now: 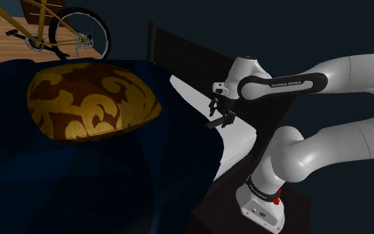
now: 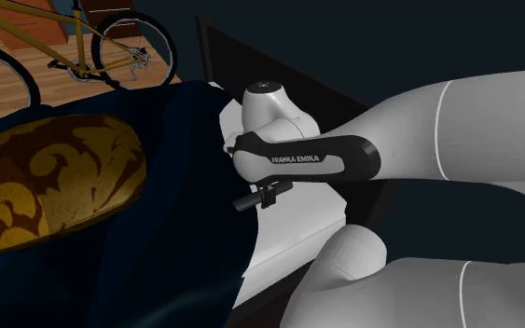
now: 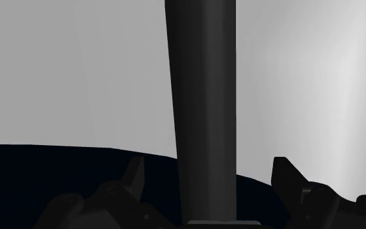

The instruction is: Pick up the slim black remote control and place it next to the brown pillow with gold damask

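The slim black remote (image 3: 204, 97) lies on a white surface, close to the edge of a dark blue blanket. It runs straight out between my gripper's (image 3: 207, 172) fingers. The fingers (image 3: 134, 175) stand apart on either side of it with a gap on each side, so the gripper is open and nothing is held. In the shoulder view the remote's end (image 1: 213, 124) pokes out beside the gripper (image 1: 224, 119). The same is seen in the second exterior view, remote (image 2: 254, 198) by the gripper (image 2: 271, 194). The brown pillow with gold damask (image 1: 92, 100) (image 2: 46, 182) rests on the blanket, well off to the shoulder view's left.
The dark blue blanket (image 1: 79, 179) covers most of the bed; a white sheet strip (image 1: 238, 136) runs along its edge. A dark board (image 1: 179, 50) stands behind the bed. A yellow bicycle (image 1: 46, 26) stands on the wooden floor beyond. The stand (image 1: 265, 209) is at lower right.
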`<state>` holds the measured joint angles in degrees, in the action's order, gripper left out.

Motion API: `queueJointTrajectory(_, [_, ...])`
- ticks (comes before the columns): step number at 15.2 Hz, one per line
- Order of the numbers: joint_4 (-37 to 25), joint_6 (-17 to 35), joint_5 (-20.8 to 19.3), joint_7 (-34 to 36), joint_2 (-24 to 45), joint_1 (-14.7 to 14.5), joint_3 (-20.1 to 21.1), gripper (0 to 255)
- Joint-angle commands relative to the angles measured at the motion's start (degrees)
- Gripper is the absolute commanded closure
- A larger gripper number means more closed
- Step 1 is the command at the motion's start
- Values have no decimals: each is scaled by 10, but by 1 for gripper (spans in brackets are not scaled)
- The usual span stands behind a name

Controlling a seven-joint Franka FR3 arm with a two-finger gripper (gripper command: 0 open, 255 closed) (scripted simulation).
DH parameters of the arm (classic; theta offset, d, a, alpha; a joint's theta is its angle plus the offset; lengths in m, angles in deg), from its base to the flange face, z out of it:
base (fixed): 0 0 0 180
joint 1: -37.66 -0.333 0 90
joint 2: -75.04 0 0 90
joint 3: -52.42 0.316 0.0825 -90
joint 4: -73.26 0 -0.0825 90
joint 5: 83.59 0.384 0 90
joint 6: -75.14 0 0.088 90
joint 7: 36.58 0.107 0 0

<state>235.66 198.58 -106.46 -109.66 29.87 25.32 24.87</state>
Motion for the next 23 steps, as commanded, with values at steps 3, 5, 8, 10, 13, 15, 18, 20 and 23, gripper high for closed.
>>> queueJointTrajectory(3, [0, 0, 0, 0, 0, 0, 0, 0])
queueJointTrajectory(5, [0, 0, 0, 0, 0, 0, 0, 255])
queueJointTrajectory(8, [0, 0, 0, 0, 0, 0, 0, 255])
queueJointTrajectory(10, [0, 0, 0, 0, 0, 0, 0, 255])
queueJointTrajectory(13, [0, 1, 0, 0, 0, 0, 0, 255])
queueJointTrajectory(15, [-11, -19, 5, -1, -9, -1, 6, 255])
queueJointTrajectory(18, [-28, -47, 13, -2, -20, -4, 14, 255])
queueJointTrajectory(20, [-39, -65, 18, -3, -26, -5, 20, 255])
queueJointTrajectory(23, [-58, -91, 26, -4, -34, -8, 28, 255])
